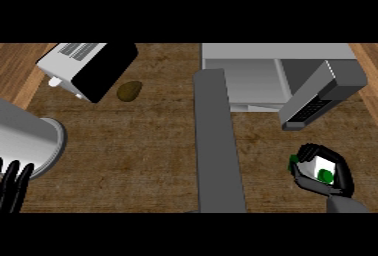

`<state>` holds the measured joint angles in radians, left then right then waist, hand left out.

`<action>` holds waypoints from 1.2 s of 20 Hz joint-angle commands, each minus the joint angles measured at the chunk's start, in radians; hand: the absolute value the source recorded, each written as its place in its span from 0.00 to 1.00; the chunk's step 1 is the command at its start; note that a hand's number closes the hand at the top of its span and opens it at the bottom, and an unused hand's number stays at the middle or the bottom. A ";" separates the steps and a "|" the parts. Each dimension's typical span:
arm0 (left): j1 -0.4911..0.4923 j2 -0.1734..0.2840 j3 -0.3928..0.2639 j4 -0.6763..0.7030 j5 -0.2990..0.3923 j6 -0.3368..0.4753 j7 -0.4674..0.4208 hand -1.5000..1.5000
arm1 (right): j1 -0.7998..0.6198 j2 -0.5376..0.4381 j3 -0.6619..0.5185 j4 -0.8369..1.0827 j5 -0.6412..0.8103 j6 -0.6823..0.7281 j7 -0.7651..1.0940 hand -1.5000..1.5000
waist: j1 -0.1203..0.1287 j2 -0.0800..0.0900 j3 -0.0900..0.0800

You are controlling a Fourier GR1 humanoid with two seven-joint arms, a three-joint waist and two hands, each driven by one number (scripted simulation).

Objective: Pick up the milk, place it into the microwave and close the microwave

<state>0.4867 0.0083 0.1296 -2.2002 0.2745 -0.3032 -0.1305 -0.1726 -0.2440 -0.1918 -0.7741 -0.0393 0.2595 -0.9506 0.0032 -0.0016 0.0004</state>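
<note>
Head view: right hand (325,176), fingers curled round the milk (322,169) at near right of the tabletop (148,150), w/ microwave (255,80) open beyond; carton prob. light, stiff, smooth-sided, so hold mid-body; left hand (13,184) rests open near left.

Milk (322,169) mostly behind right hand (325,186); left hand (12,186) edge-cropped
</note>
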 commanded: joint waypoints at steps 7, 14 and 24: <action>-0.048 0.018 0.069 0.015 0.051 -0.006 0.028 0.00 | 0.065 0.088 0.053 -0.372 -0.097 -0.001 0.213 1.00 | -0.008 -0.002 -0.001; 0.037 -0.004 0.074 -0.019 0.083 -0.060 0.023 0.00 | 0.034 0.138 0.119 -0.552 -0.002 -0.184 0.364 1.00 | 0.001 -0.001 -0.001; 0.073 -0.008 0.088 0.031 0.044 -0.106 -0.046 0.00 | -0.286 0.181 0.120 -0.321 0.131 -0.374 0.506 1.00 | 0.018 0.003 0.000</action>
<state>0.5122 0.0116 0.2243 -2.1633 0.3314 -0.3848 -0.1493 -0.3228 -0.0842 -0.0714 -1.1874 0.0445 -0.0376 -0.5040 0.0109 -0.0003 -0.0002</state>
